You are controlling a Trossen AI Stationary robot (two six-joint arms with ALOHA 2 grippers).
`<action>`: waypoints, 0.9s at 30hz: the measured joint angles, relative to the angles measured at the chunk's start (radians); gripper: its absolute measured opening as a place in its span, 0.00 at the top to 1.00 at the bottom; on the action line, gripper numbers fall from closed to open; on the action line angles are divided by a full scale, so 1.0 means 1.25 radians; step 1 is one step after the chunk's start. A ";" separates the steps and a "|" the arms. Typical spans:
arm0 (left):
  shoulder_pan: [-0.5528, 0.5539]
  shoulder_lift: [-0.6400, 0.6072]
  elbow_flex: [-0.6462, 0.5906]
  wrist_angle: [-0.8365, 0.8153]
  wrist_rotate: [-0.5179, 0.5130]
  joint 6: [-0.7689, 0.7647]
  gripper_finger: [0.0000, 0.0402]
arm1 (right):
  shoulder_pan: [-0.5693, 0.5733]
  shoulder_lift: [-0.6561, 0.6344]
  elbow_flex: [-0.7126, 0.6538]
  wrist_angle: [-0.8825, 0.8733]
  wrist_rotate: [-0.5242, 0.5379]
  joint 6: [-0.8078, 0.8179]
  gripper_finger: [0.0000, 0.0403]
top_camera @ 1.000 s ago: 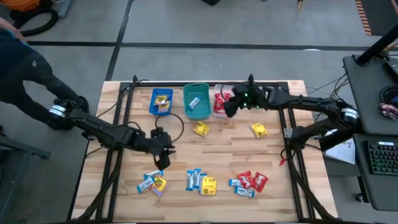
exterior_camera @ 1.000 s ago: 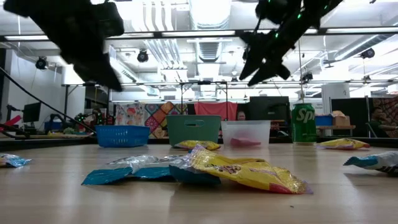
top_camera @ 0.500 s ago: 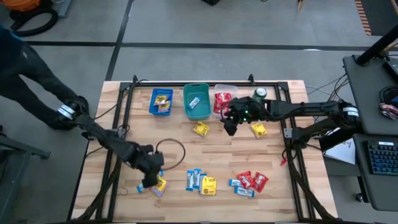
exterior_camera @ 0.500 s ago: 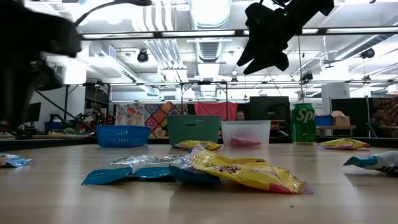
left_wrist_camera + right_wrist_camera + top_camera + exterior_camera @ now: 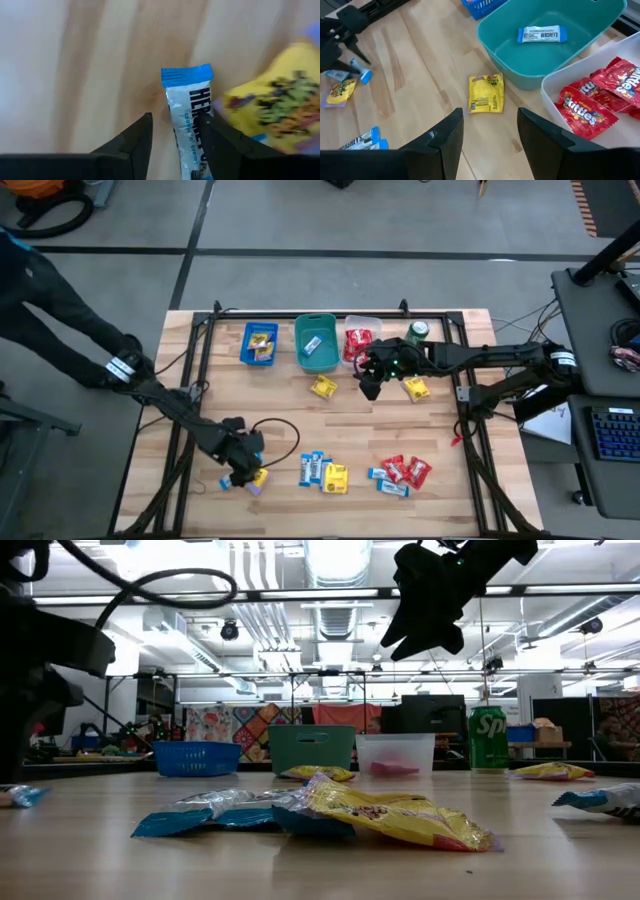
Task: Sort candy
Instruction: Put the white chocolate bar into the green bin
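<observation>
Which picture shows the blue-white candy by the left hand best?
The left wrist view: the blue-white candy shows up close between the open left hand's fingers. The high view shows it mostly hidden under that hand; the right wrist view shows it small and far; the low view barely shows it.

This is a robotics lab: a wooden table (image 5: 440, 440) with 2 mounted arms stands on a grey concrete floor (image 5: 300, 220), under exposed ceiling pipes (image 5: 250, 570), beside a keyboard (image 5: 612, 435).

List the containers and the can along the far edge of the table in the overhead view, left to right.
blue basket → teal bin → clear tub → green soda can
</observation>
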 joint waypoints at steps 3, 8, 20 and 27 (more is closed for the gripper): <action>0.000 -0.009 -0.002 -0.033 -0.019 -0.004 0.66 | 0.000 0.000 0.000 0.000 0.000 0.000 0.56; 0.000 -0.023 -0.007 -0.061 -0.032 -0.012 0.73 | 0.000 0.000 0.000 0.000 0.000 0.000 0.56; -0.001 -0.033 -0.039 -0.039 -0.049 -0.015 0.98 | 0.000 0.001 -0.008 -0.001 -0.001 -0.002 0.56; -0.001 -0.125 -0.036 -0.043 -0.126 -0.007 1.00 | 0.005 0.001 -0.010 -0.003 -0.001 -0.005 0.56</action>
